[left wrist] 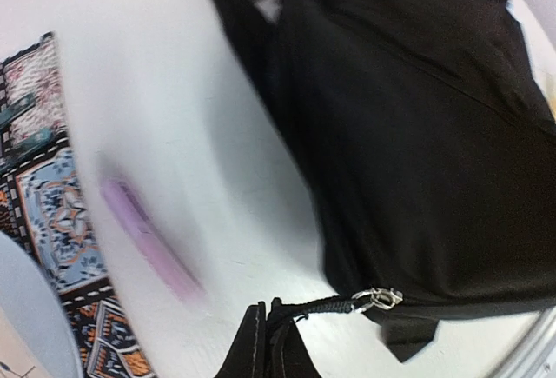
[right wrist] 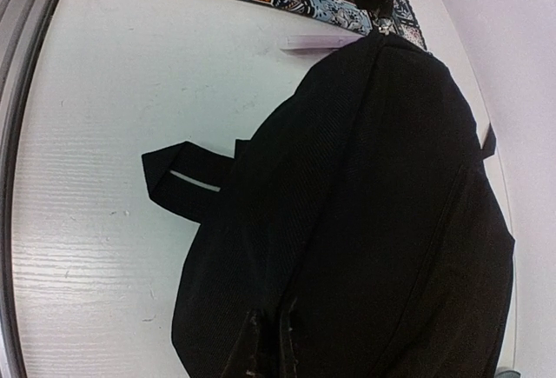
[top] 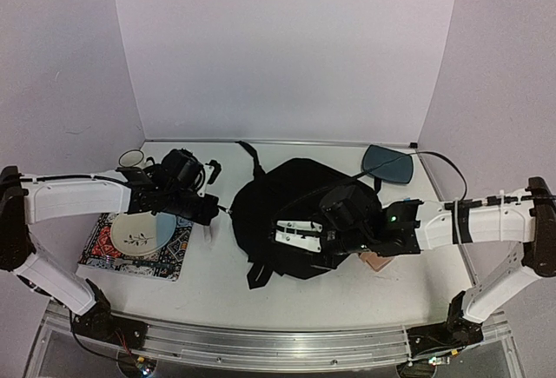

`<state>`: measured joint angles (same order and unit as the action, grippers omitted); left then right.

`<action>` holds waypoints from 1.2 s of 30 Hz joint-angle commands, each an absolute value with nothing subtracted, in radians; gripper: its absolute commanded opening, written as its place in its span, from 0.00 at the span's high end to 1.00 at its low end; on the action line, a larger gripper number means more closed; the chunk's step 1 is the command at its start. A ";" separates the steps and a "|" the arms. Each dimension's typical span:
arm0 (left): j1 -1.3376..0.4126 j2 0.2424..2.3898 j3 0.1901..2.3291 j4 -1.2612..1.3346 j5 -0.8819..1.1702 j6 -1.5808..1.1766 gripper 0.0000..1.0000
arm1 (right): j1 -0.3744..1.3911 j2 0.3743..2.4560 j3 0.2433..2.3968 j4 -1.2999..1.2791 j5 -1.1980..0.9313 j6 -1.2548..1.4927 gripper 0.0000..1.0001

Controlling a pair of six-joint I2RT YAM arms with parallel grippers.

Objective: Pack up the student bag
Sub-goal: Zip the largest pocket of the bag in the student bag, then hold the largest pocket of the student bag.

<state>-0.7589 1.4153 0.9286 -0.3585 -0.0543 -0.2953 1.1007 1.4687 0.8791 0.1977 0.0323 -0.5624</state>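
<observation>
Lying slumped on the table [top: 208, 265], the black student bag [top: 269, 197] bulges.

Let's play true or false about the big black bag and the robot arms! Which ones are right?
1. The left gripper is shut on the zipper pull of the black fabric backpack. True.
2. The pale round plate is inside the backpack. False: it sits on the patterned mat.
3. The blue-grey rounded tray lies on top of the backpack. False: it lies on the white table beside it.
4. The right gripper is shut on the backpack's fabric. True.
</observation>
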 commanded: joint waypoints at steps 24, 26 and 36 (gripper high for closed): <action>-0.824 1.266 0.893 -0.158 0.227 -0.395 1.00 | 0.907 1.526 1.053 0.108 -0.089 -0.547 0.57; -0.830 1.288 0.915 -0.153 0.235 -0.389 1.00 | 0.950 1.497 1.053 0.106 -0.110 -0.521 0.49; -0.845 1.298 0.949 -0.149 0.289 -0.394 1.00 | 1.035 1.656 1.186 0.158 -0.150 -0.498 0.35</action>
